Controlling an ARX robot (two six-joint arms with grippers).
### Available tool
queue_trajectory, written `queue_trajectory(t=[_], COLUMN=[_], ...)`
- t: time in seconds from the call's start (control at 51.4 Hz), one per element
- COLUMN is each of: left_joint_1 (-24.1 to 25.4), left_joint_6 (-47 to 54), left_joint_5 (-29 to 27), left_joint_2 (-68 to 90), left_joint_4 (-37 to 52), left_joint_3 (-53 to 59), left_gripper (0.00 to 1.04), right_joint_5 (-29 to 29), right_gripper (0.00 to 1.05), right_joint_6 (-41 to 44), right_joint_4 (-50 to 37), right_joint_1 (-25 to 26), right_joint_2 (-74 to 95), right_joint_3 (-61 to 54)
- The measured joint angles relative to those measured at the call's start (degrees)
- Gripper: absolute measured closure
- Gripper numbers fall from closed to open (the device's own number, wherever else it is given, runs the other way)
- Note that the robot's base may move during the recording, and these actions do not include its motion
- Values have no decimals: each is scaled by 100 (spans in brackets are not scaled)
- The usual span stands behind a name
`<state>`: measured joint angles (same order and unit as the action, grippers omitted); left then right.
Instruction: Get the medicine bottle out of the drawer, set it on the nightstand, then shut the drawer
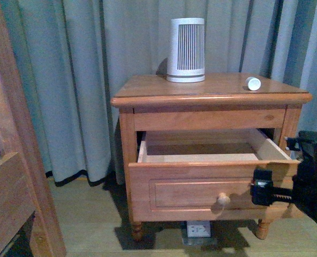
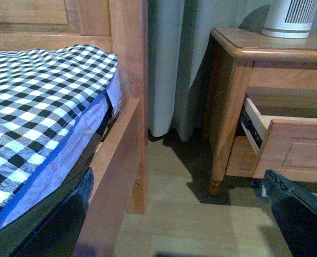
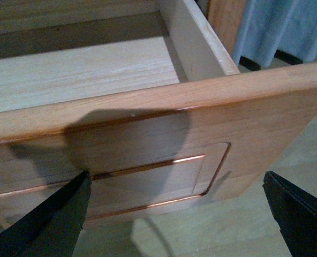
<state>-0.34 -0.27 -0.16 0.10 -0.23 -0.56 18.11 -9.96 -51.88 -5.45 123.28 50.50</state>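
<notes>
Bottle on nightstand, drawer open

The medicine bottle (image 1: 253,83) lies near the nightstand's (image 1: 148,91) right edge; the right gripper (image 3: 174,214), fingers spread and empty, faces the drawer (image 1: 201,195) front.

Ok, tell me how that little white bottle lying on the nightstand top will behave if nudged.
The tiny white plastic medicine bottle lies on its side, so it would probably roll. It looks very light. The honey-brown wooden nightstand's smooth top and nearby front edge suggest that it could roll off.

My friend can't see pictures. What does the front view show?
A wooden nightstand has its drawer pulled open and looking empty. A tiny white medicine bottle lies on top near a ribbed white device, and the right gripper sits by the drawer front.
</notes>
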Motion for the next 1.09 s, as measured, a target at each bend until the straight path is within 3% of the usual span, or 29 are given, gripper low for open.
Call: queue_trajectory(t=[0.312, 0.545, 0.798, 1.091], left_joint_1=[0, 0, 0, 0], left_joint_6=[0, 0, 0, 0], left_joint_5=[0, -2, 0, 0], left_joint_2=[0, 0, 0, 0], left_joint_4=[0, 0, 0, 0], left_joint_3=[0, 0, 0, 0], left_gripper=[7, 7, 7, 7], right_joint_5=[-15, -74, -179, -402], right_gripper=[7, 7, 7, 7], right_joint_6=[658, 1016, 949, 470], right_joint_4=[1268, 1928, 1816, 1266], right_joint_1=[157, 216, 245, 404], right_joint_2=[1637, 2299, 2214, -439], right_joint_3=[3355, 4719, 4594, 1727])
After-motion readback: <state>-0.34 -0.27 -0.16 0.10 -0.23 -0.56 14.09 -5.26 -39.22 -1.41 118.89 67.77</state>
